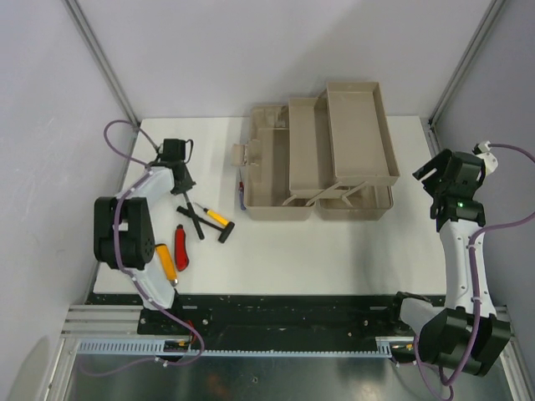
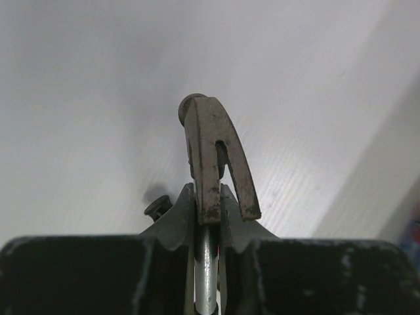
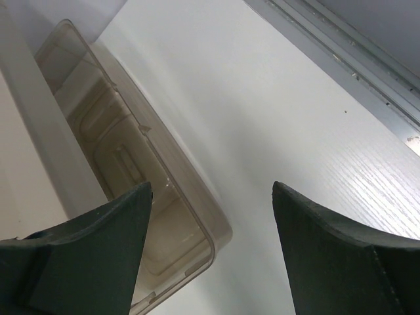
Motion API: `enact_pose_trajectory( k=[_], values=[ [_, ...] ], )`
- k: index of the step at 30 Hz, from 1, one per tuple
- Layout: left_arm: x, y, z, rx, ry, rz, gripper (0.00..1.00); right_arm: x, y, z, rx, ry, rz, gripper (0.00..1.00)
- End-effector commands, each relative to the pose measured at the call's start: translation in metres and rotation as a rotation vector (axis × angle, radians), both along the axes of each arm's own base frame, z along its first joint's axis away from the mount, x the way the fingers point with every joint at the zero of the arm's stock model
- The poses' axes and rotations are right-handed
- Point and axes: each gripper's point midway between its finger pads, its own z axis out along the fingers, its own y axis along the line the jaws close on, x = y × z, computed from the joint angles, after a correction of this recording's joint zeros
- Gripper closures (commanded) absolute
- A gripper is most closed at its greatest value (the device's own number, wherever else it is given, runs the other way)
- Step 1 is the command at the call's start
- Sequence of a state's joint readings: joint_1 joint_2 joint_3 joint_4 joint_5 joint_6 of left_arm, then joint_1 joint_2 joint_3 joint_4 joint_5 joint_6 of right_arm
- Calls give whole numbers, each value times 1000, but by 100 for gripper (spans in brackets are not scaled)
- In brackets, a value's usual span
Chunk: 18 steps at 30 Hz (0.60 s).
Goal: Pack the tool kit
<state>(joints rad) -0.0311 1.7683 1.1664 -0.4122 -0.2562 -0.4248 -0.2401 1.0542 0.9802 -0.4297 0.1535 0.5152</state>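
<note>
The beige toolbox (image 1: 311, 203) stands open at the back middle of the table, its fold-out tray (image 1: 359, 134) raised on the right. My left gripper (image 1: 185, 189) is shut on the metal shaft of a claw hammer (image 2: 211, 147), just below its rusty head. The hammer's black handle (image 1: 195, 221) slants toward the near edge, low over the table. A yellow-handled tool (image 1: 219, 220), a red-handled tool (image 1: 180, 247) and an orange-handled tool (image 1: 168, 264) lie nearby. My right gripper (image 1: 431, 180) is open and empty beside the toolbox's right end (image 3: 197, 216).
The white tabletop (image 1: 334, 259) ends at a black rail along the near side. Grey walls and metal posts close in the left, back and right. The left arm's purple cable (image 1: 125, 134) loops above the table's left corner.
</note>
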Motion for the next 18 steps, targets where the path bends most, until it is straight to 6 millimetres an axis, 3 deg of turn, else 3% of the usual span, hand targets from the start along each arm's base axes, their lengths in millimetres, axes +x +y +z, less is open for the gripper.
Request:
enact_pose_trajectory(
  k=[1, 6, 12, 15, 18],
  values=[
    [24, 6, 101, 31, -232, -12, 100, 2, -4, 22, -29, -78, -3, 21],
    [37, -29, 163, -87, -375, -145, 100, 0, -4, 23, -32, -79, 1, 21],
    [58, -125, 223, -266, -488, -464, 100, -3, -5, 23, -35, -73, 0, 21],
    [71, -167, 236, -373, -503, -564, 100, -5, -5, 24, -35, -74, 0, 21],
    [88, -208, 233, -462, -484, -655, 100, -5, -3, 25, -27, -78, 7, 21]
  ],
)
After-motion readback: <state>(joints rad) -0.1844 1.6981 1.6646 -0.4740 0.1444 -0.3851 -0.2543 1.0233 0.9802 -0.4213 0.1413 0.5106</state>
